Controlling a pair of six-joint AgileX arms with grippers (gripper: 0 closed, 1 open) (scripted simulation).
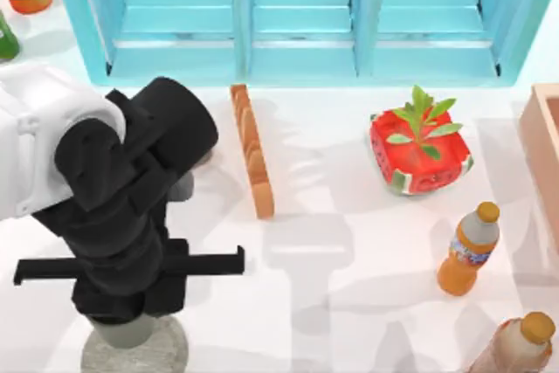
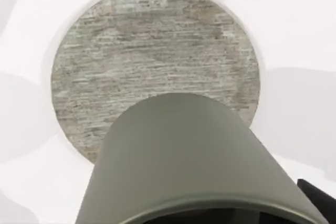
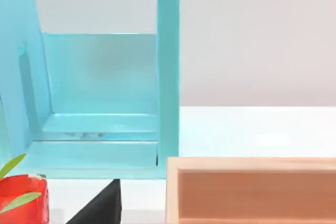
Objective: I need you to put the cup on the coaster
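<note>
One cup (image 2: pixel 194 156) over coaster (image 2: pixel 152 56), no legible labels

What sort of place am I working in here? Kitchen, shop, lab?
Probably a rendered household tabletop, not a lab: a white table backed by a turquoise shelf unit, with a watermelon-patterned planter, juice bottles and a bread loaf scattered around.

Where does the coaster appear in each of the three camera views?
Top view: the coaster lies at the bottom left, partly under the left arm.
Left wrist view: the centre, behind the cup.
Right wrist view: not in it.
Shared landmark: the cup, at the coaster.
</note>
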